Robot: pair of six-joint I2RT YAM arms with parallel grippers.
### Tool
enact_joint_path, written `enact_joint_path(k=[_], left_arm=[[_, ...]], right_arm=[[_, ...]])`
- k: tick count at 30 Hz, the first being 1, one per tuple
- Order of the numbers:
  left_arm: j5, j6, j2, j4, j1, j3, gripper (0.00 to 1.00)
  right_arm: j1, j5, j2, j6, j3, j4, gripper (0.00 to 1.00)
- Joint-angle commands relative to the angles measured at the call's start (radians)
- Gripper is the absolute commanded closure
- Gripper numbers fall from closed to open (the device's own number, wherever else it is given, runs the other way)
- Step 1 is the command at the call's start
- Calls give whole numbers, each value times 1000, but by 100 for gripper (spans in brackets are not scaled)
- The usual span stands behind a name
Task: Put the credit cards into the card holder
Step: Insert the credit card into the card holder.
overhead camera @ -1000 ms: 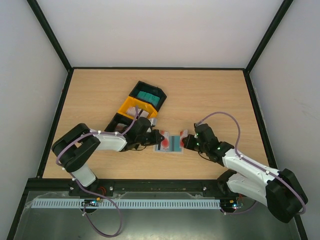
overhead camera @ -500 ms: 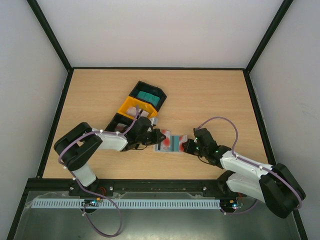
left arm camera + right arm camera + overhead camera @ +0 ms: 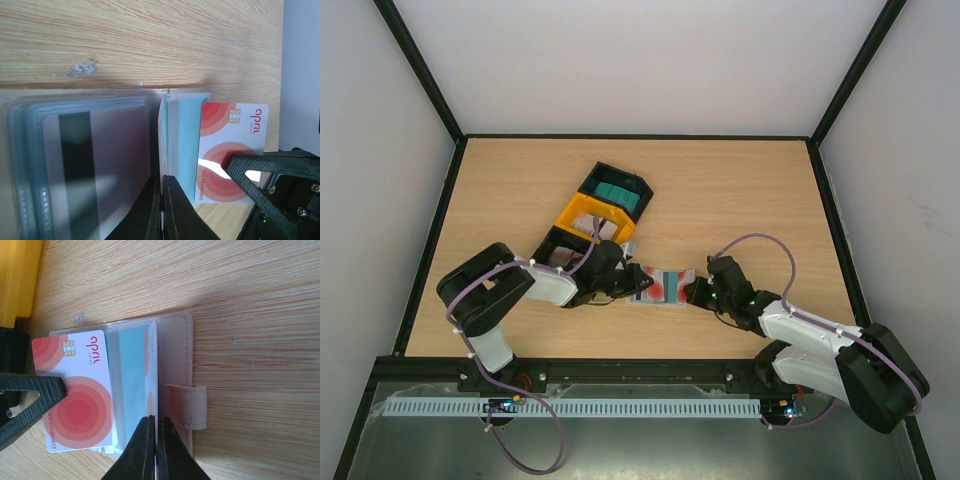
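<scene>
The card holder (image 3: 668, 286) lies open on the table between my two grippers, its clear sleeves fanned out. My left gripper (image 3: 161, 197) is shut on the edge of a sleeve, between a sleeve holding the white-grey card with a dark stripe (image 3: 95, 170) and a light blue sleeve. A white card with red blotches (image 3: 232, 145) lies past the blue sleeve. My right gripper (image 3: 156, 440) is shut on a sleeve edge beside the beige cover and its snap tab (image 3: 192, 407). The red-blotched card also shows in the right wrist view (image 3: 75, 390). Teal cards (image 3: 617, 193) sit in a tray.
Joined trays lie diagonally left of the holder: a black one (image 3: 632, 181) holding the teal cards, a yellow one (image 3: 582, 211), and another black one (image 3: 552, 242) next to my left arm. A black frame borders the table.
My right gripper has stayed shut at the holder's right side. My left gripper has shifted slightly right along the holder. The holder has turned a little.
</scene>
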Motion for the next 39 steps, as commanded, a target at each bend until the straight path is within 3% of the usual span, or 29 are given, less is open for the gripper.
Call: enact_joint_path(k=[1, 18, 25, 33, 39], left_arm=[[15, -20, 38, 47, -13, -17, 98], [59, -3, 131, 85, -30, 4, 97], [39, 20, 153, 59, -30, 26, 96], [10, 36, 135, -15, -48, 53, 83], [-67, 77, 95, -225, -97, 139, 59]], right_arm=[[-1, 60, 18, 9, -29, -51, 98], [-1, 59, 81, -4, -23, -44, 98], [-1, 107, -41, -23, 95, -205, 98], [-1, 281, -97, -24, 164, -477, 98], [3, 255, -37, -27, 165, -466, 98]])
